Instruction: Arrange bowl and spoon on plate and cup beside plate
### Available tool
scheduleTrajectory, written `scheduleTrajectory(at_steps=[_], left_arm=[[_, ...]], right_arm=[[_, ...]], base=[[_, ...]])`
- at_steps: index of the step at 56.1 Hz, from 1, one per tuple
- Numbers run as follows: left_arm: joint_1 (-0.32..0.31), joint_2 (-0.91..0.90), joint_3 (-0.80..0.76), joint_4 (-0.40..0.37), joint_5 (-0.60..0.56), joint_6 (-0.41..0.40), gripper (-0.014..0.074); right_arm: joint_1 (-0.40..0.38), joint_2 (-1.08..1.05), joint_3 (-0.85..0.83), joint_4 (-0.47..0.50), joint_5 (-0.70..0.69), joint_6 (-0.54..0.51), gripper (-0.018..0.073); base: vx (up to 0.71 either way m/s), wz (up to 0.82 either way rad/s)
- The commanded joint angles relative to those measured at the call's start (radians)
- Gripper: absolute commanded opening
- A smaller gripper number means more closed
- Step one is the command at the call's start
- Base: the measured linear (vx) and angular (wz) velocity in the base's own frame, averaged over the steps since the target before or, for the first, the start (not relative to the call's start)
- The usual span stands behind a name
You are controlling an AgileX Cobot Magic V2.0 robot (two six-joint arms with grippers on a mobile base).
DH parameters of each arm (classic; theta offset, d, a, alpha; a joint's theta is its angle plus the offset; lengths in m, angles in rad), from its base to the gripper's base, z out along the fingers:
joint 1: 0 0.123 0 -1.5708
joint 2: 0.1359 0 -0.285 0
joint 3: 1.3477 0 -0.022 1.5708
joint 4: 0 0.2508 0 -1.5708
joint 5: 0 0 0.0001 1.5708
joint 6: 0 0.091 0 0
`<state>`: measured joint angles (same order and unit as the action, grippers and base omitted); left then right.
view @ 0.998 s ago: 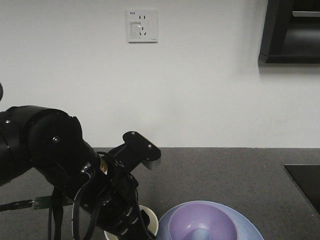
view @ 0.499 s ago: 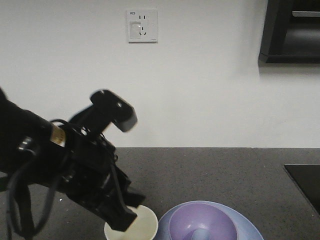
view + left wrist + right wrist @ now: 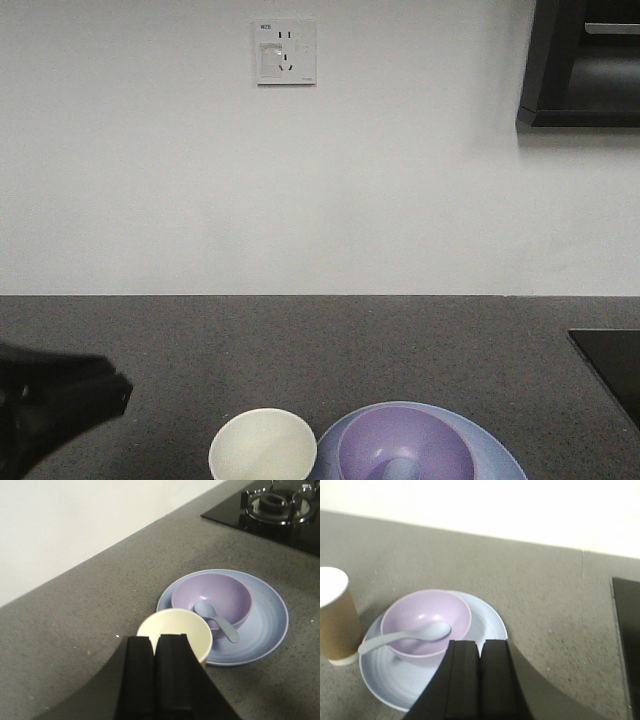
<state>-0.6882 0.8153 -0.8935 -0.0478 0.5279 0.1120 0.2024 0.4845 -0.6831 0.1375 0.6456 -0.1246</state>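
The lavender bowl [image 3: 220, 592] sits on the pale blue plate [image 3: 267, 622], with the pale spoon [image 3: 216, 621] resting scoop-down inside it and its handle over the rim. The brown paper cup [image 3: 175, 627] stands upright against the plate's left edge. My left gripper [image 3: 154, 638] is shut and empty, raised well above and back from the cup. My right gripper [image 3: 480, 642] is shut and empty too, held high and back from the plate [image 3: 487, 620]. In the front view the cup [image 3: 262, 447], bowl [image 3: 410, 440] and plate [image 3: 492, 450] sit at the bottom edge.
A black gas hob [image 3: 280, 507] lies on the dark speckled counter [image 3: 100, 595] beyond the plate; its edge [image 3: 626, 630] shows to the right. A white wall with a socket [image 3: 285, 52] backs the counter. Part of the left arm [image 3: 50, 400] shows at bottom left.
The left arm has drawn back from the cup, moving up and left until almost out of the front view. The cup stays standing beside the plate. Bowl, spoon and plate have not moved.
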Motion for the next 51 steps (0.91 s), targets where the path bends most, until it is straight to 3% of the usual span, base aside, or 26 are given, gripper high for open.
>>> scheduleTrajectory(at_steps=[1, 10, 39, 44, 51], left_arm=[[-0.005, -0.095, 0.132, 0.003, -0.267, -0.083, -0.0003], [-0.005, -0.176, 0.267, 0.003, -0.433, -0.096, -0.0003], [-0.005, -0.189, 0.290, 0.003, -0.402, -0.096, -0.0003], [-0.005, -0.189, 0.317, 0.003, -0.438, -0.096, -0.0003], [0.047, -0.224, 0.419, -0.002, -0.608, 0.014, -0.0003]], right_arm=[[0.000, -0.055, 0.062, 0.043, -0.206, -0.036, -0.0008], [0.000, -0.107, 0.146, 0.055, -0.320, -0.035, -0.0008], [0.000, -0.110, 0.160, 0.053, -0.309, -0.032, -0.0008], [0.000, -0.110, 0.160, 0.053, -0.309, -0.032, -0.0008], [0.000, -0.110, 0.160, 0.053, -0.309, -0.032, -0.0008]], base=[[0.00, 0.00], [0.00, 0.00], [0.00, 0.00], [0.00, 0.00], [0.00, 0.00]])
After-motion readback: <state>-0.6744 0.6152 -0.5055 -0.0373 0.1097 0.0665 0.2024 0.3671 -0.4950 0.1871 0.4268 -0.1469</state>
